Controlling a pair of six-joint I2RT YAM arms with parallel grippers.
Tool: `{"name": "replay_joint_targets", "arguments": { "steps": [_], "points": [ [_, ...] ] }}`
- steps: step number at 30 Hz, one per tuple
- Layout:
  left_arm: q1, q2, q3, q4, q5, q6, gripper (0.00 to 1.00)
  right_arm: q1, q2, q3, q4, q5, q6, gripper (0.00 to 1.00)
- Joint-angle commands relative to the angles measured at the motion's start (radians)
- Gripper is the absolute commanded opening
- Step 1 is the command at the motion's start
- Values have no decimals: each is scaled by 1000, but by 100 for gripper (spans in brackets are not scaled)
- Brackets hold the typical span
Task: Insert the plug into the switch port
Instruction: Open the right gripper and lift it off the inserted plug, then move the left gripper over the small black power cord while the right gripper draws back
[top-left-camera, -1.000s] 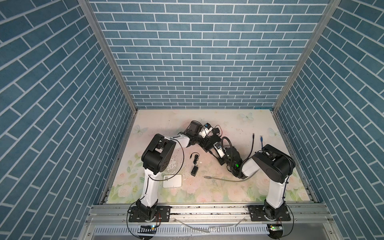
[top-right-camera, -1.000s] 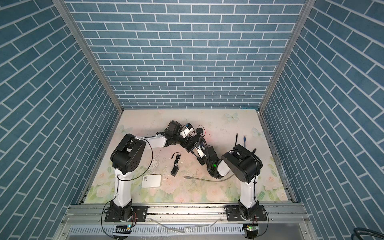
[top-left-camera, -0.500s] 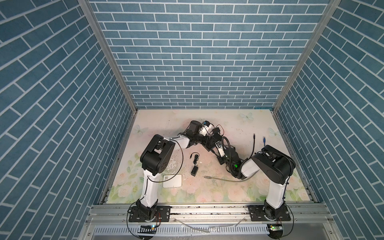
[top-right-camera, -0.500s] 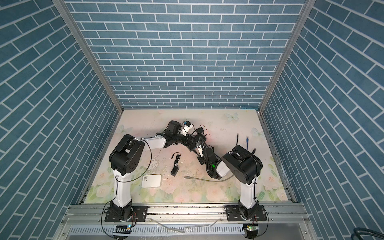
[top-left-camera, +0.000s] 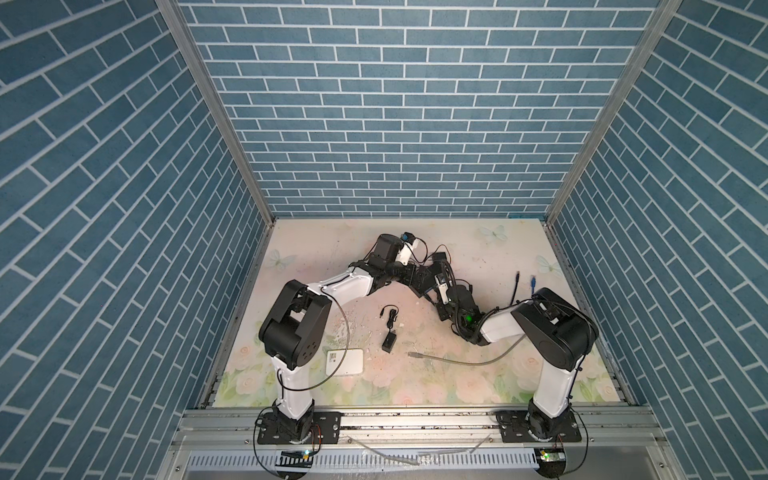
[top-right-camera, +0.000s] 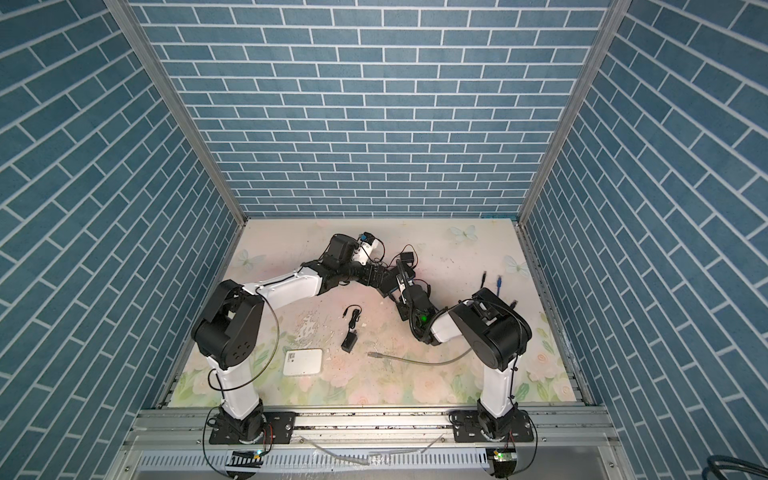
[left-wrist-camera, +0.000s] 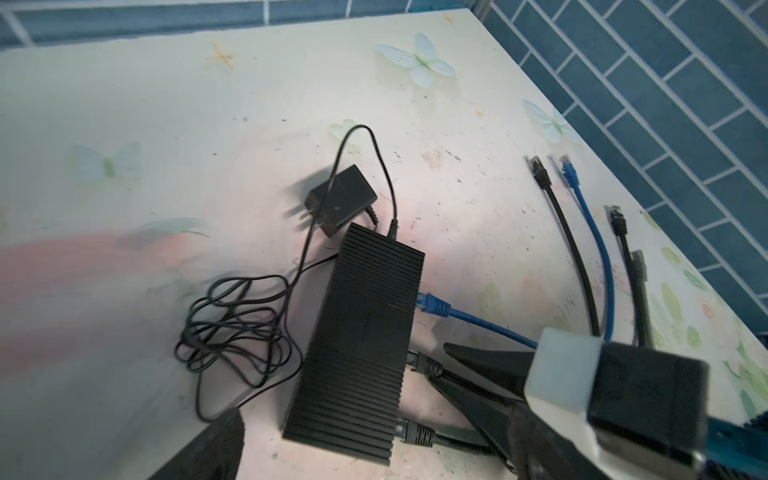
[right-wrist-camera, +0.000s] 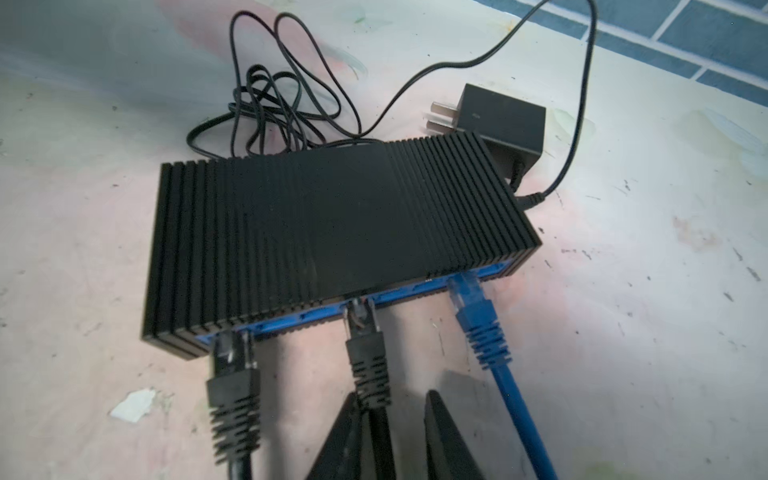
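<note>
1. Insertion looks done and the release appears to be in hand. The pale, flower-printed surface (top-left-camera: 490, 266) carries the black, ribbed, box-shaped network switch (right-wrist-camera: 332, 224) in its far half, about midway between the side edges. In both top views the two arms meeting above it hide most of it.
2. The left pincer (top-left-camera: 424, 279) looks spread. The left wrist view shows both fingers, clear of the switch and holding nothing.
3. The right pincer (right-wrist-camera: 392, 399) sits just in front of the switch's blue port face, its jaws parted with a clear gap. The plug's boot lies against one finger but is not pinched. The next move calls for drawing this pincer straight back along the cable. It must not snag the boot or drag the switch, which nothing pins down.
4. The black network plug with clear tip and ribbed rubber boot (right-wrist-camera: 365, 332) stands in a middle port. It sits between a matching black plug (right-wrist-camera: 232, 374) at the switch's end and a blue plug (right-wrist-camera: 478, 320). Part of its clear tip shows outside the port, so whether the latch has caught cannot be told.
</note>
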Motion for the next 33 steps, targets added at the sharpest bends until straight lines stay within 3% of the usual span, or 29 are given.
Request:
{"name": "replay_joint_targets", "arguments": {
  "steps": [1,4,8,14,23,26,33],
  "points": [
    [-3,-68,-67,-66,-148,-25,100,-19,-51,21,-136,-28,39,43],
    [-4,-124,-98,-144,-280,-62,99,-22,-94,21,-162,-53,33,48],
    [-4,-160,-96,-290,-354,-63,100,-24,-159,27,-201,-105,9,50],
    [-5,-179,-105,-452,-403,-14,100,-21,-241,59,-300,-210,-61,39],
    [-5,-173,-82,-647,-399,52,94,-2,-408,41,-387,-397,-200,30],
    [-6,-172,-95,-649,-366,39,83,-1,-441,35,-381,-419,-178,28],
    [-9,-142,-129,-587,-307,-5,83,0,-472,26,-336,-445,-100,20]
  ]
}}
